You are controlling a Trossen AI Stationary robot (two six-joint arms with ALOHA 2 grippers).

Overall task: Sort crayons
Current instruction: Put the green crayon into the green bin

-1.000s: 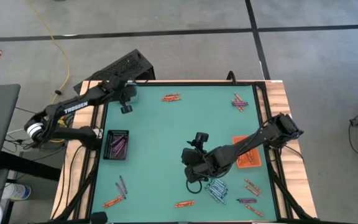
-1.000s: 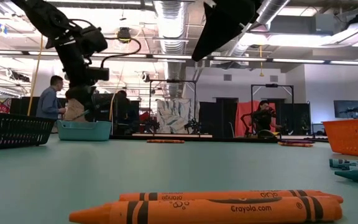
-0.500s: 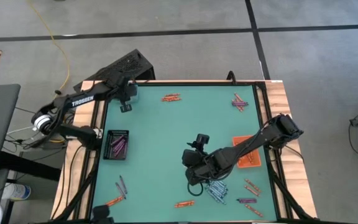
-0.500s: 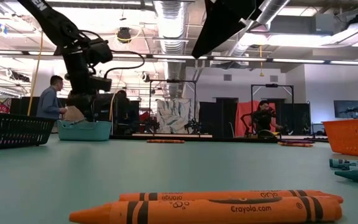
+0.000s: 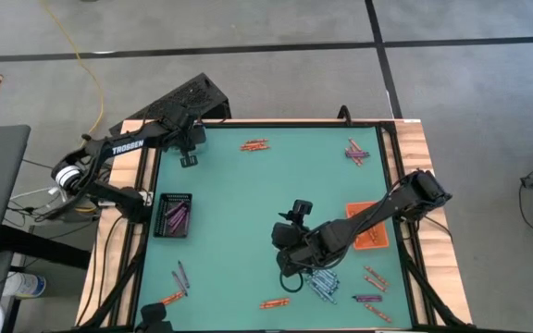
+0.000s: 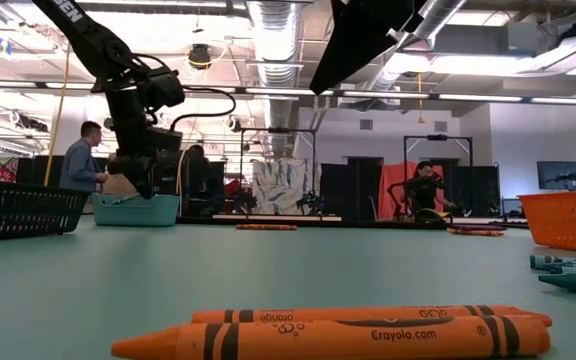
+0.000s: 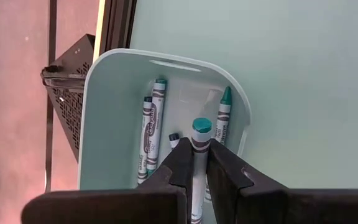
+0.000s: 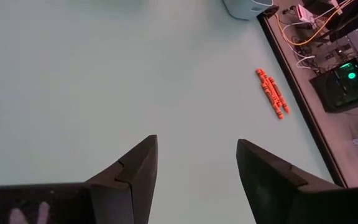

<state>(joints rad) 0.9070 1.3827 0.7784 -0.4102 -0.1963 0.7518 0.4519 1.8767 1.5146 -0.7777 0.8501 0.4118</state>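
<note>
Over about the middle of the surface [image 5: 248, 222], the right claw [image 8: 194, 163] hung spread and empty, loose crayons [image 5: 322, 283] just beside it toward five. Far off at eleven o'clock, your left claw [image 7: 193, 163] was clenched on a teal crayon [image 7: 199, 144], its long axis running straight out between the fingers, tip over the pale tray [image 7: 107, 112]. The surface's rail ran close beside that tray; open room lay toward the middle.
</note>
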